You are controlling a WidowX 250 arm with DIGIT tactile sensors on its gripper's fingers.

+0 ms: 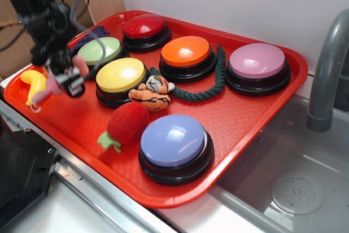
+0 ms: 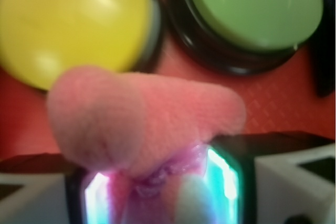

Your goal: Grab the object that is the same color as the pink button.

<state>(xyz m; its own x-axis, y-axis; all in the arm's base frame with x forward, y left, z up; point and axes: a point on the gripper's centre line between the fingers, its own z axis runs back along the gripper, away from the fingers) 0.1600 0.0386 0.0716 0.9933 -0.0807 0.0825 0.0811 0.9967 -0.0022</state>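
The small light-pink plush toy (image 1: 53, 84) hangs above the left end of the red tray (image 1: 245, 129), pinched in my gripper (image 1: 68, 80). Its limbs and thin tail dangle below and to the left of the jaws. In the wrist view the pink plush toy (image 2: 142, 119) fills the middle, squeezed between my two lit fingers (image 2: 226, 177), so my gripper (image 2: 160, 187) is shut on it. The pink button (image 1: 257, 65), a mauve dome on a black base, sits at the tray's far right corner, well away from my gripper.
On the tray sit a red button (image 1: 144, 28), orange button (image 1: 186, 53), green button (image 1: 99, 51), yellow button (image 1: 120, 77) and lavender-blue button (image 1: 174, 143). A tiger plush (image 1: 153, 93), a strawberry plush (image 1: 126, 125), a dark green rope (image 1: 214, 83) and a yellow toy (image 1: 34, 83) lie nearby. A sink with a faucet (image 1: 327, 69) lies to the right.
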